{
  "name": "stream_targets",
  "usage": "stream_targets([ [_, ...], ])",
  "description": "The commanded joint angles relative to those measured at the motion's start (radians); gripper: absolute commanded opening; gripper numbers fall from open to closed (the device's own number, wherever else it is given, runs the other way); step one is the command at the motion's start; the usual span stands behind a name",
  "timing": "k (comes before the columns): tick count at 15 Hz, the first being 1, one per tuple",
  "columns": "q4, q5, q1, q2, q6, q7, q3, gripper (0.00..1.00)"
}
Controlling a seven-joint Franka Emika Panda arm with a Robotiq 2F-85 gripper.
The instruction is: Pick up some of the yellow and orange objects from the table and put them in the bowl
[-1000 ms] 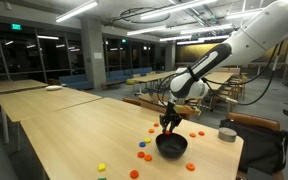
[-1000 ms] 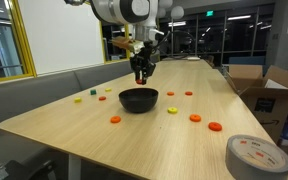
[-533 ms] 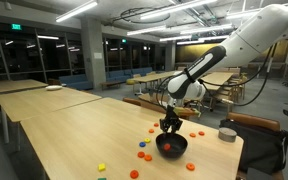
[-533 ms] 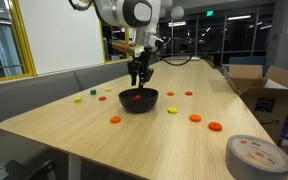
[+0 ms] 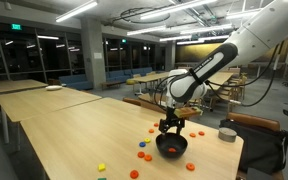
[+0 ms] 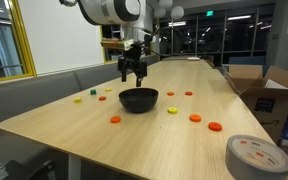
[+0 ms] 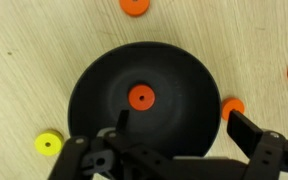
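- Above the bowl [image 7: 84,85], toward one end of the desk [image 6: 54,125], the jaws hang spread wide and empty. One orange disc [image 7: 141,97] lies on the bowl's floor.
- Risk, rim contact: the rim-side disc [image 7: 232,107], also orange, lies just beside the bowl's wall. Jaws lowered onto it could catch the rim and shove or tip the bowl.
- Risk, slipped grasp: the pieces look small and flat on a smooth top, so closing jaws may skate one away rather than pinch it.
- Risk, wrong pick: a blue piece [image 5: 141,145] lies near an orange neighbour.
- Surroundings: a yellow disc [image 7: 49,144] lies near the bowl's opposite side, and further scattered discs [image 6: 195,117] dot the desk. The grey tape roll [image 6: 256,155] stands well apart and obstructs nothing.
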Motion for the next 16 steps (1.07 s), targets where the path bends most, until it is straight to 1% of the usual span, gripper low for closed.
stream_targets([
  [1, -0.146, -0.146, 0.045, -0.155, 0.0, 0.166, 0.036, 1.0],
  [3, -0.215, -0.197, 0.062, -0.214, -0.01, 0.242, 0.074, 1.0],
  [4, -0.25, -0.205, 0.068, -0.239, -0.009, 0.269, 0.095, 1.0],
  [6, -0.315, -0.207, 0.077, -0.277, 0.01, 0.312, 0.134, 1.0],
  [8, -0.367, -0.182, 0.078, -0.299, 0.036, 0.327, 0.159, 1.0],
  [11, -0.443, -0.164, 0.069, -0.329, 0.097, 0.335, 0.17, 1.0],
  [14, -0.5, -0.171, 0.049, -0.328, 0.183, 0.324, 0.161, 1.0],
  [15, -0.508, -0.18, 0.038, -0.317, 0.207, 0.321, 0.158, 1.0],
  [16, -0.468, -0.184, 0.027, -0.276, 0.216, 0.315, 0.155, 1.0],
])
